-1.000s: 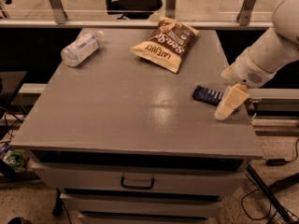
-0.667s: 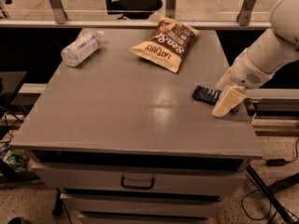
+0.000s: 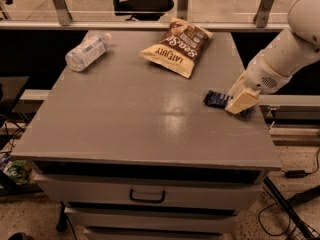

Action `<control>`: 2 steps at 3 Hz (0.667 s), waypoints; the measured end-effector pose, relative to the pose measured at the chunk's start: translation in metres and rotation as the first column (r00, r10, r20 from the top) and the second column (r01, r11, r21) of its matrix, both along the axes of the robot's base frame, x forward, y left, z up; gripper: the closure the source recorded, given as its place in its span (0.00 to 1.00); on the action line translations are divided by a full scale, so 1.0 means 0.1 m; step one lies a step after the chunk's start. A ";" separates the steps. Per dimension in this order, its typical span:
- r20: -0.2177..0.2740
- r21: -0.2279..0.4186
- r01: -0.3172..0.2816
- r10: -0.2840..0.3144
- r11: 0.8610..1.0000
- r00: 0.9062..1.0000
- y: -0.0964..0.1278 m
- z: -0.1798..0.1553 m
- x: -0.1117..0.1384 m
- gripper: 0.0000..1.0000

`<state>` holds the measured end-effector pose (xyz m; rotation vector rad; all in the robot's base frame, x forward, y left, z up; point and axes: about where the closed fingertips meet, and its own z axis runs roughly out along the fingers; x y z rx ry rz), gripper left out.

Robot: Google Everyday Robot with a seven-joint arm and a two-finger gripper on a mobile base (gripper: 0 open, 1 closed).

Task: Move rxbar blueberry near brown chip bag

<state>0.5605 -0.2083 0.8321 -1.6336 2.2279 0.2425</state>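
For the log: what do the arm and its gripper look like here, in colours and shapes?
The arm is white, made of smooth, rounded tube-like segments, and it swells near the end, where there is a small dark speckled patch. No cables or markings show on it. The gripper, at the right edge of the table over the rxbar, is a cream-tan blocky wedge.

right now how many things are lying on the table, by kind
snack bars: 1, the rxbar blueberry
chip bags: 1, the brown chip bag
water bottles: 1, the clear plastic water bottle
total: 3
The gripper is not counted; it is down over the bar's right end, by the right edge of the table.
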 end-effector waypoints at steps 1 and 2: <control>-0.002 -0.001 0.000 0.000 1.000 1.000 0.01 0.02 0.01 1.00; -0.004 -0.004 0.006 -0.006 1.000 1.000 0.01 0.06 0.03 1.00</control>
